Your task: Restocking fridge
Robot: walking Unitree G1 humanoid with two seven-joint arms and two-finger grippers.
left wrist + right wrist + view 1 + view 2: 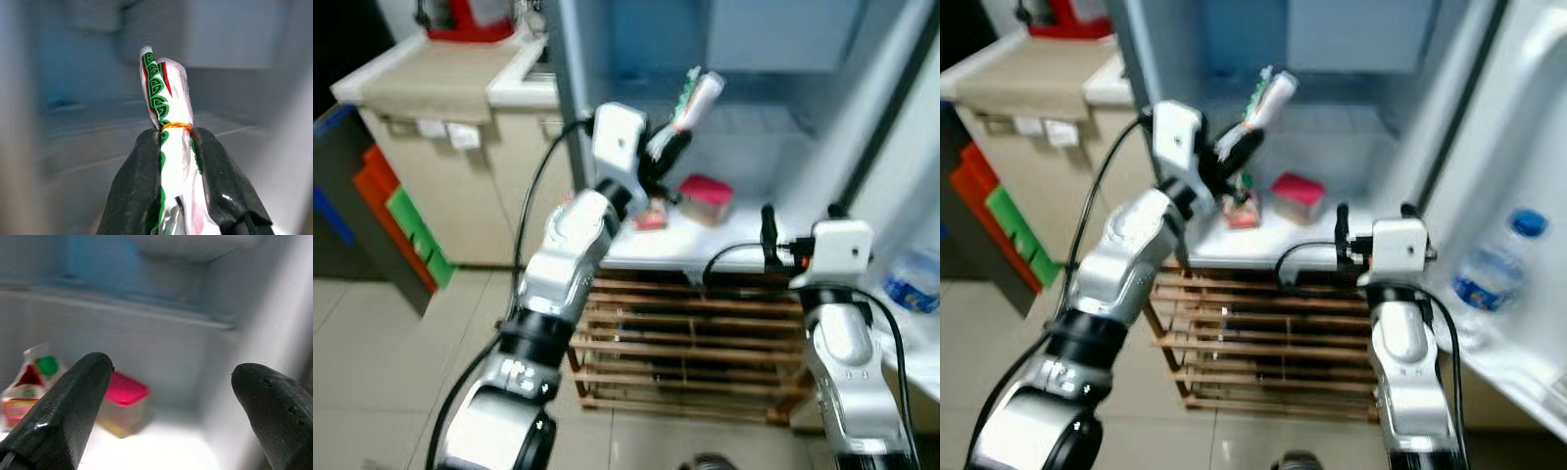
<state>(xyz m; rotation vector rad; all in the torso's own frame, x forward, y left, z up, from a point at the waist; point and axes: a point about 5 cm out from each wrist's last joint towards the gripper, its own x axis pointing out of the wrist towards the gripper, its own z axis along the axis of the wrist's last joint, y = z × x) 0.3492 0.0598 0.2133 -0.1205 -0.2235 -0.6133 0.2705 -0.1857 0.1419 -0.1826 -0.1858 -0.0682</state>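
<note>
Left gripper point(173, 147) is clamped on a white-and-green packet point(168, 93) inside the fridge point(783, 147); right gripper point(171, 396) gapes wide, holding nothing, near the pink-lidded box point(122, 399).

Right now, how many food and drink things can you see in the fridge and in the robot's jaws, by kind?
Wrapped packet, held in the left gripper: 1
Container with pink lid on the fridge shelf: 1
Small carton with green cap on the same shelf: 1
Water bottle in the door: 1
Total: 4
The right gripper holds nothing.
</note>
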